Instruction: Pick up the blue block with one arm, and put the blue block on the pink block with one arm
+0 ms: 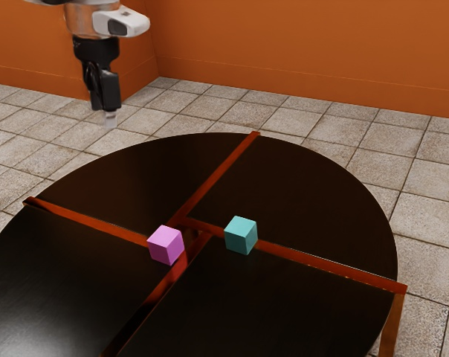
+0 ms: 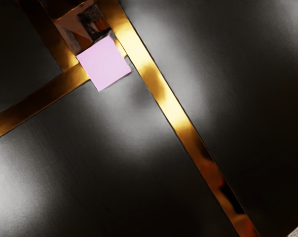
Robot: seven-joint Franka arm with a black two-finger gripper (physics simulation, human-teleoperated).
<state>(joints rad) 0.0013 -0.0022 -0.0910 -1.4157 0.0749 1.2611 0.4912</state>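
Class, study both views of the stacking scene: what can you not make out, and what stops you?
Arm above the tool: cut off by the exterior view's top edge.
Near side of the table: cut off by the exterior view's bottom edge.
Far faces of the pink block and blue block: hidden by the blocks themselves, exterior view.
Dark shape beside the pink block, wrist view: cut by the edge, too little shown to name.

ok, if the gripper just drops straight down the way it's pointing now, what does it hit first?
Most likely the bare dark tabletop, not a block: the gripper hangs high, and the pink block lies off to one side below it. The exact spot is uncertain, as depth is unclear.
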